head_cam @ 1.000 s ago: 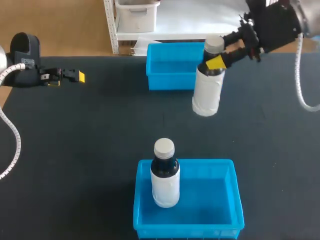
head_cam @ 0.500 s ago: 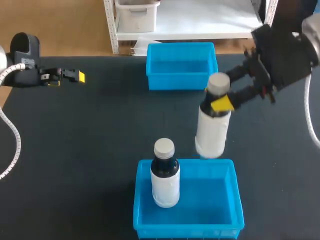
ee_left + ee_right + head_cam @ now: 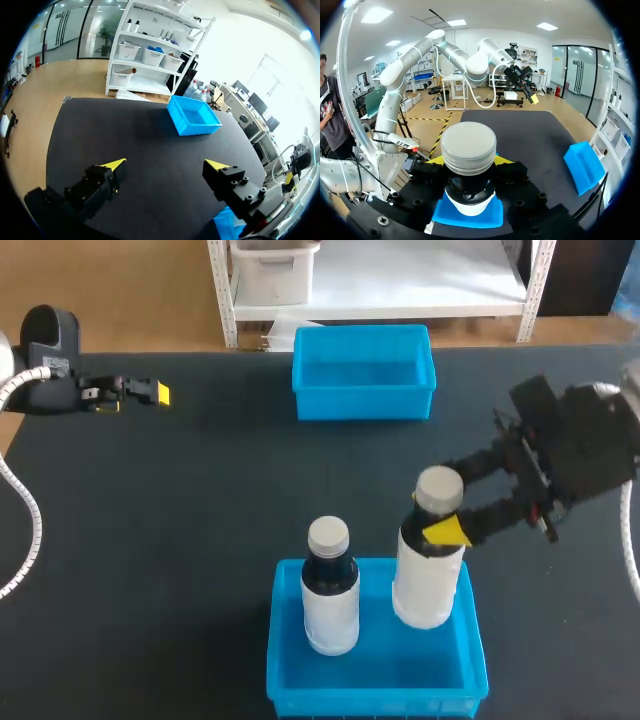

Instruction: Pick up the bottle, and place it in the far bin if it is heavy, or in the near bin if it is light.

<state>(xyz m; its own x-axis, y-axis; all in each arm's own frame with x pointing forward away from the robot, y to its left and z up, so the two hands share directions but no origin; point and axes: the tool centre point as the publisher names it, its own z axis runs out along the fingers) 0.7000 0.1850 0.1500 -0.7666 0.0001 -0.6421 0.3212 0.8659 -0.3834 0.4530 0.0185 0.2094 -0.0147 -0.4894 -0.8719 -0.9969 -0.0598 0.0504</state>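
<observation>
We are holding the bottle (image 3: 428, 580) upright in our right gripper (image 3: 438, 512). Its two yellow-tipped fingers are pressing on the dark neck just under the grey cap, one from each side. The bottle's white body is hanging over the right half of the near bin (image 3: 375, 695), which is sitting at the near edge of the desk (image 3: 180, 520). We cannot tell whether the bottle's base is touching the bin's floor.

A second bottle (image 3: 330, 600) is standing upright in the left half of that same bin, just beside the held one and apart from it.

The far bin (image 3: 363, 400) is sitting at the far edge of the desk, about midway along it.

Our left gripper (image 3: 165, 165) is hovering near the far left corner of the desk, well apart from both bins. Its fingers are spread wide and gripping nothing.
</observation>
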